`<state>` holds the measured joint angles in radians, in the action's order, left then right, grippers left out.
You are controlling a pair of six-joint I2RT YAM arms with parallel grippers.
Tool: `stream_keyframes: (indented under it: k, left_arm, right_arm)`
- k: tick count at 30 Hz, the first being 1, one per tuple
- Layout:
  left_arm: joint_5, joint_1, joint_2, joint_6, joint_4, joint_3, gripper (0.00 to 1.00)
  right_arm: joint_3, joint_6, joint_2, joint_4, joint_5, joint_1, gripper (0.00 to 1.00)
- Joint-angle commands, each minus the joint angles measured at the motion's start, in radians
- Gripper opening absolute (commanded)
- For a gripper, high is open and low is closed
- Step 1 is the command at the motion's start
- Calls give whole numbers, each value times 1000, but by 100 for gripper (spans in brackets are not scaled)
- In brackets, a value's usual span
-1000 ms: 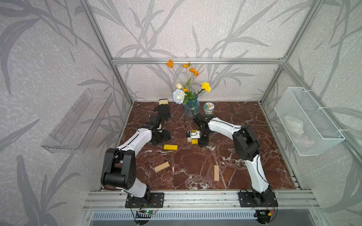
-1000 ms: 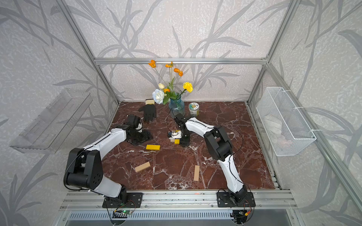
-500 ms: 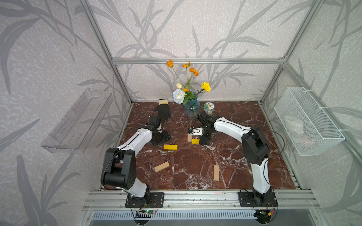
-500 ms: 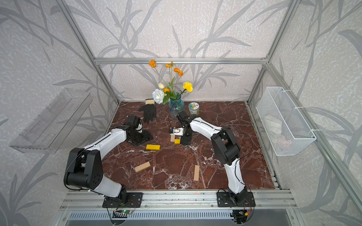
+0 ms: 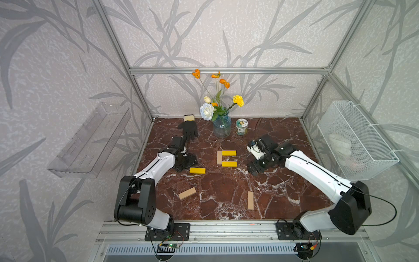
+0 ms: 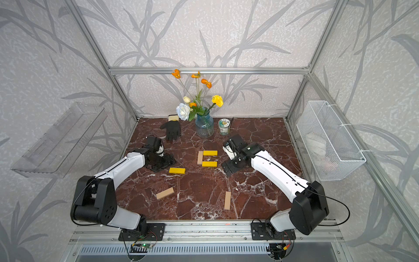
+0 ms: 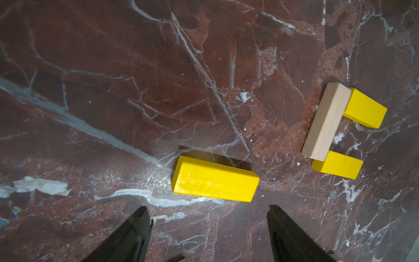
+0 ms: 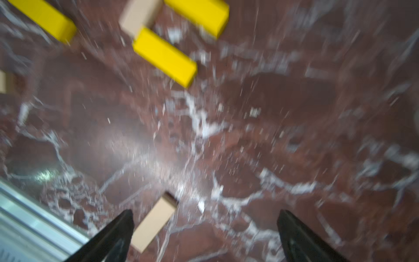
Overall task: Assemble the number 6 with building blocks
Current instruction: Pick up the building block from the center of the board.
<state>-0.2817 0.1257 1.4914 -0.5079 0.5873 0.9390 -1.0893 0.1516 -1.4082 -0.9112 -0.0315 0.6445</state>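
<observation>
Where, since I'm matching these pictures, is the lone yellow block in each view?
Top view: lone yellow block left of centre, by the left end effector.
Top view: block also left of centre.
Left wrist: block mid-frame, large.
Right wrist: block in a corner, cropped, blurred.
Shared landmark: tan bar with two yellow blocks against it.

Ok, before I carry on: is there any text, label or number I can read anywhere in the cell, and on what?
No text is readable in any view.
Small round jar beside the glass vase: green-and-white label on its lid, print too small to read.
Yellow blocks and tan blocks: plain faces, no marks.
</observation>
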Motion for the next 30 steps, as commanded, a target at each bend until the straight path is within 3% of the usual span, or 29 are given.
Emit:
stream_keyframes:
  k: [1, 6, 9, 11, 25, 30]
  left_arm:
    - [9, 12, -32, -34, -14, -28, 82]
    - [40, 39, -47, -78, 7, -42, 82]
    - [58, 52, -73, -124, 6, -55, 82]
    - [61, 57, -79, -151, 6, -55, 82]
    - [36, 69, -99, -142, 12, -84, 82]
    - [12, 68, -112, -153, -20, -140, 82]
  right_arm:
    - [115, 308, 66, -79, -8, 104, 97]
    - [265, 543, 84, -10, -19, 171, 84]
    - [340, 633, 89, 51, -30, 193, 70]
    - [365, 665, 87, 90, -37, 197, 65]
    - [217, 747, -110, 127, -11, 258, 68]
    - [176, 800, -201, 118, -19, 283, 60]
